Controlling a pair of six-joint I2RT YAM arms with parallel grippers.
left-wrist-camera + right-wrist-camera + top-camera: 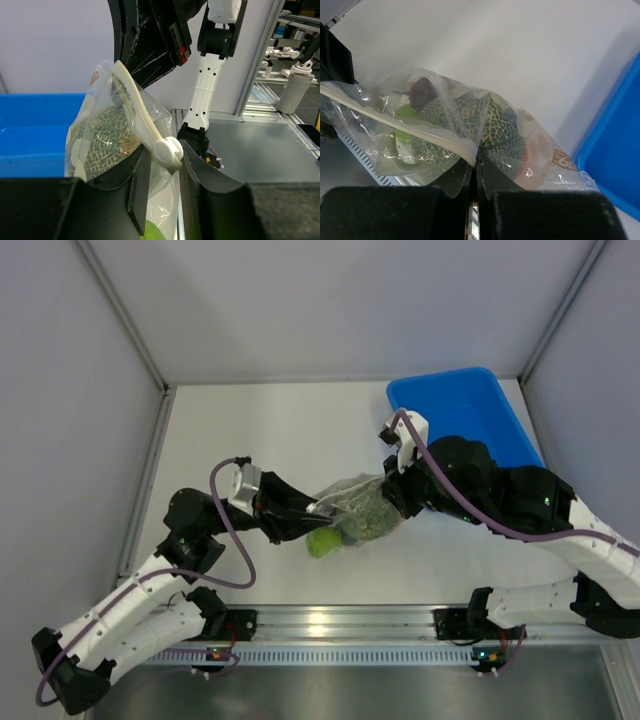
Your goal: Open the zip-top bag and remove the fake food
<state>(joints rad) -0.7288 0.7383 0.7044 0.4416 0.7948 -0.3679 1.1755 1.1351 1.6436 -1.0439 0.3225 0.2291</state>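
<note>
The zip-top bag [355, 508] hangs above the table between my two grippers. It is clear plastic with white dots. The fake food shows through it: a netted grey-green melon [495, 125], a green apple [323, 542] sagging at the bottom, and a small dark piece [422, 87]. My left gripper [165, 160] has its jaws closed in on the white zip slider [168, 151], which sits at the fingertips. My right gripper [476, 165] is shut on the bag's rim, at the end of the white zip strip [405, 130].
A blue bin [462, 415] stands at the back right, just behind the right arm [500, 495]. Grey walls close in the table on the left, the back and the right. A metal rail [340, 625] runs along the near edge.
</note>
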